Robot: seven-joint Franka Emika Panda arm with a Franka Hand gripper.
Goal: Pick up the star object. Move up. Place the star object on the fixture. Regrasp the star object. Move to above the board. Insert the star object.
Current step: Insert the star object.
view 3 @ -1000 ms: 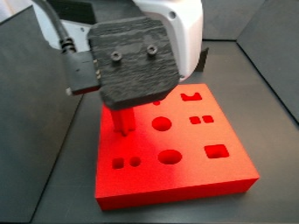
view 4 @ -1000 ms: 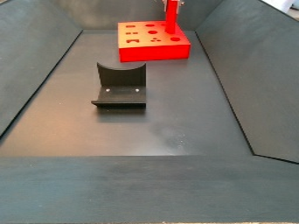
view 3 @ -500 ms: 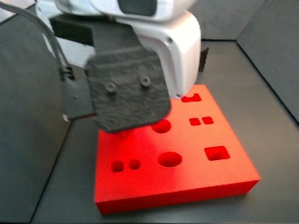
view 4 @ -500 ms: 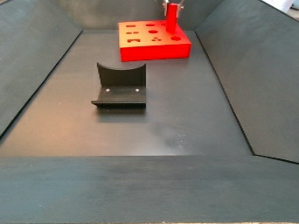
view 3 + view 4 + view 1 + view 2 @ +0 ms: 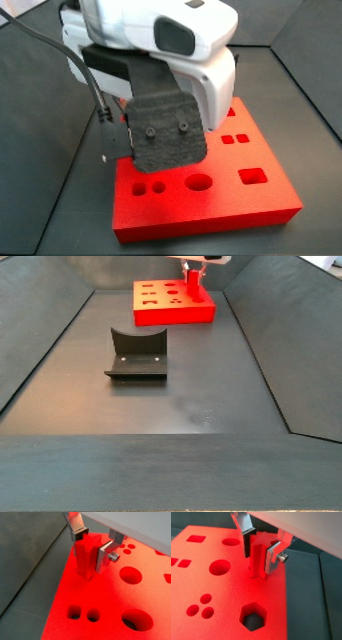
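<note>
The red star object (image 5: 85,558) stands upright with its lower end in a hole of the red board (image 5: 100,599). It also shows in a wrist view (image 5: 259,562) and small in a side view (image 5: 197,288). My gripper (image 5: 92,549) is shut on the star's upper part, one silver finger (image 5: 273,557) on each side. In a side view the arm's hand (image 5: 160,130) sits low over the board (image 5: 221,205) and hides the star. The gripper (image 5: 198,264) is at the far end of the bin.
The board carries other cut-outs: round holes (image 5: 131,574), a hexagon hole (image 5: 252,616), square ones (image 5: 249,177). The dark fixture (image 5: 136,354) stands mid-floor, apart from the board (image 5: 167,311). Grey bin walls (image 5: 40,346) slope up on both sides.
The gripper has come down with the star; the star's lower end now sits in the board and the hand covers more of the board in the side view.
</note>
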